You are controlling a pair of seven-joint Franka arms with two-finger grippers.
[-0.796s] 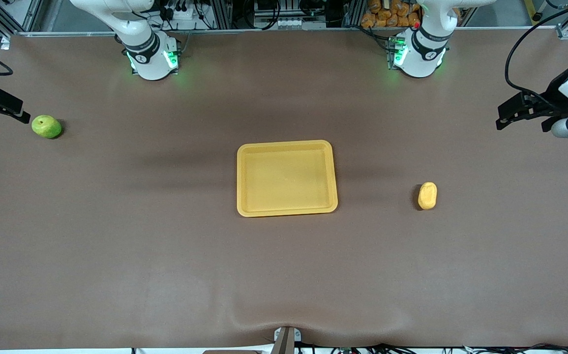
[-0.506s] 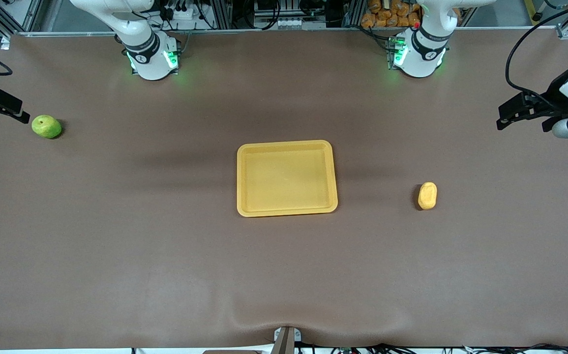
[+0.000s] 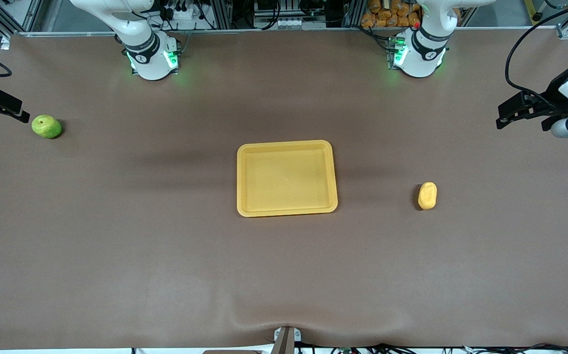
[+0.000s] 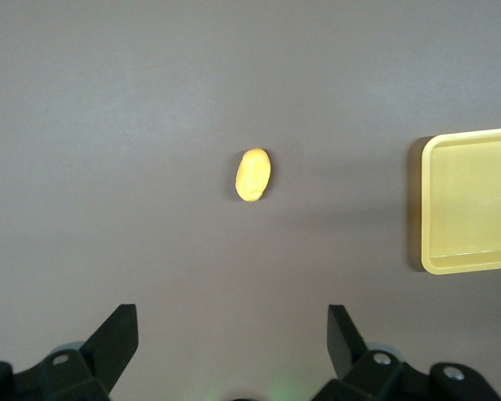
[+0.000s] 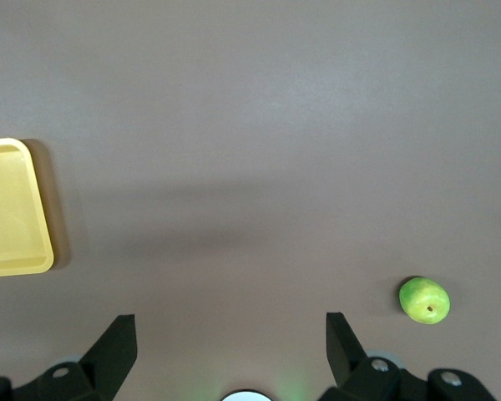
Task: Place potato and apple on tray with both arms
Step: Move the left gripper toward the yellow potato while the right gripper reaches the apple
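1. Since the earlier frames: hardly anything has shifted; potato, apple and tray lie where they lay, and both tools hang at the same counter ends, the right tool perhaps a trace higher in the front view.
2. Counter (image 3: 165, 255): brown mat surface, carrying the three task items well apart from one another.
3. Tray (image 3: 286, 146): yellow-orange, rectangular, rounded corners, low rim; flat at mid-counter between the two fruits; nothing in it. One end shows in the left wrist view (image 4: 434, 209) and one in the right wrist view (image 5: 17, 251).
4. Potato (image 3: 427, 195): oblong, yellow-orange; on the bare counter toward the left arm's end, beside the tray but not touching it. Seen also from the left wrist (image 4: 253, 175).
5. Apple (image 3: 46, 126): round, green, dimpled stem end facing up; on the counter near the right arm's end, farther from the front camera than the tray. Seen also from the right wrist (image 5: 424, 300).
6. Left tool (image 3: 502, 120): in the air over the counter's edge at the left arm's end; fingers (image 4: 117, 334) spread wide, grasping nothing.
7. Right tool (image 3: 20, 117): high in the air at the right arm's end, not touching the apple; fingers (image 5: 117, 338) spread wide, grasping nothing.
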